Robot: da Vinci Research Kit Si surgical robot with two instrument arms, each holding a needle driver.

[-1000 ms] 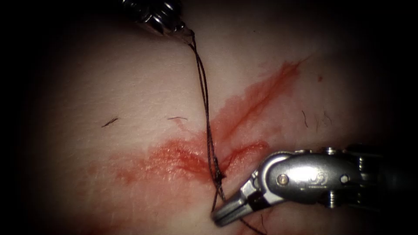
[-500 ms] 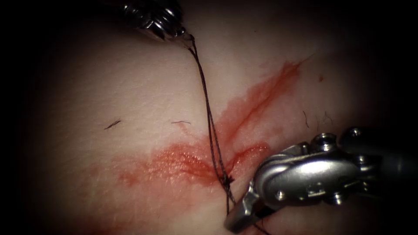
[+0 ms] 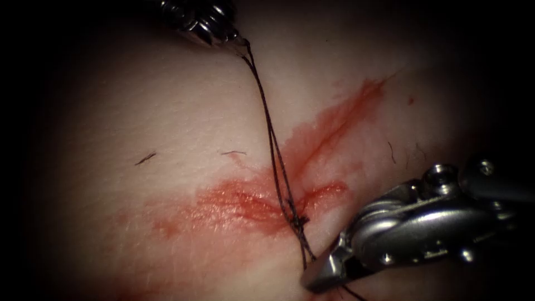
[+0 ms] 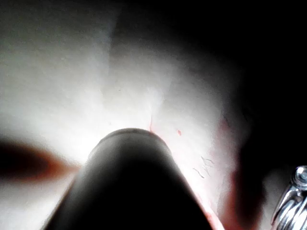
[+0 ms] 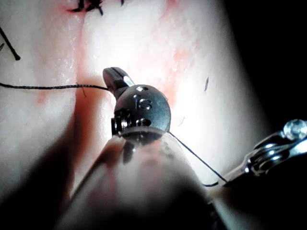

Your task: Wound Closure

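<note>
Left gripper (image 3: pixel 241 42) shaft cut off by the picture's edge.

I have 3 views up. My endoscope looks down on the tissue (image 3: pixel 167 111) from above and in front, close in, with the left tool (image 3: pixel 239 43) at the upper edge and the right tool (image 3: pixel 315 277) entering from the picture's right. My left wrist camera sits very close behind its own shaft (image 4: pixel 129 182) and faces along it onto the tissue (image 4: pixel 57 72). My right wrist camera rides just behind the right tool (image 5: pixel 114 76) and faces along it. It shares the thread (image 5: pixel 48 87) (image 3: pixel 273 145) and the red-stained tissue with the endoscope.
</note>
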